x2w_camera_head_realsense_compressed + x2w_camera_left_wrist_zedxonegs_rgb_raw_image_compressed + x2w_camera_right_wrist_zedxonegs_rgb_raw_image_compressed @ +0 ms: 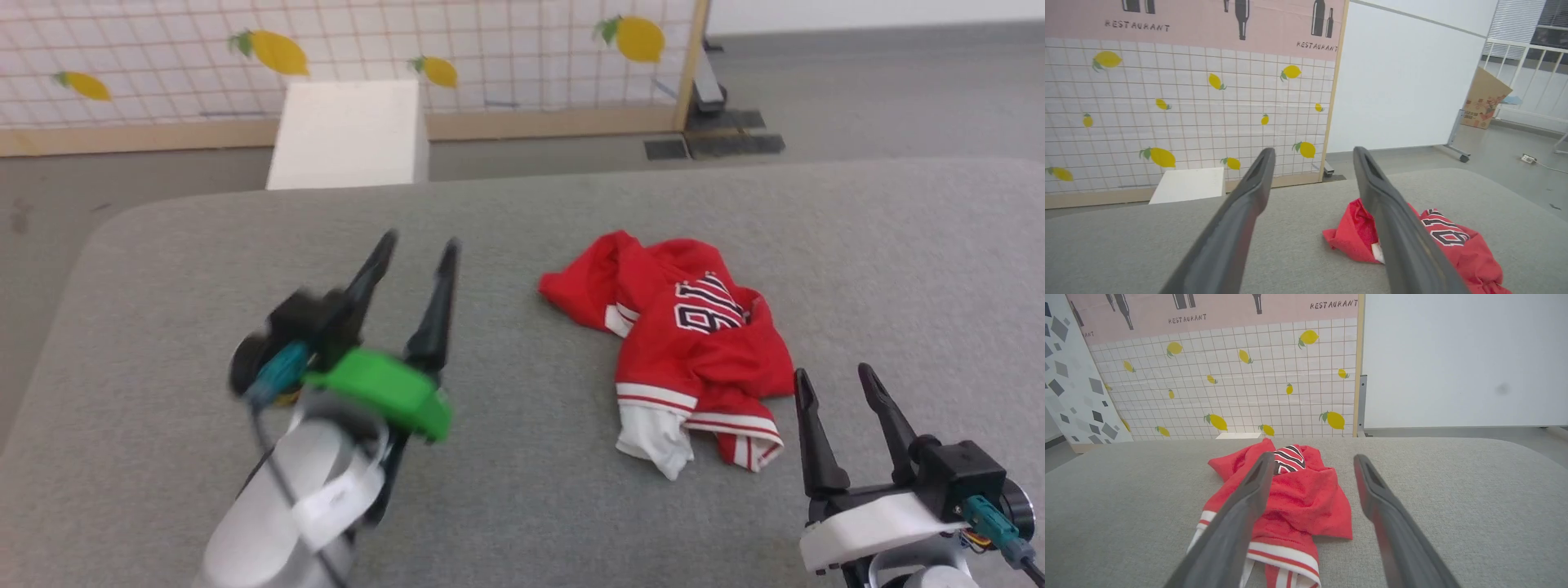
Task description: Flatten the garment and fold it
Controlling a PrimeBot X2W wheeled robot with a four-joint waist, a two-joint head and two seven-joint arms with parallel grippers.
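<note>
You see the garment (694,343) lying crumpled on the grey surface (522,212); left gripper (420,242) and right gripper (834,373) both stand spread, empty.

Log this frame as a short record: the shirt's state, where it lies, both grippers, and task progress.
shirt: red, crumpled in a heap, white sleeve and striped trim at the near end
surface: grey padded table, shirt lying right of centre
left gripper: open, empty, left of the shirt and apart from it
right gripper: open, empty, close to the shirt's near right edge
background: white box, lemon-patterned panel
progress: not flattened, not folded
</note>
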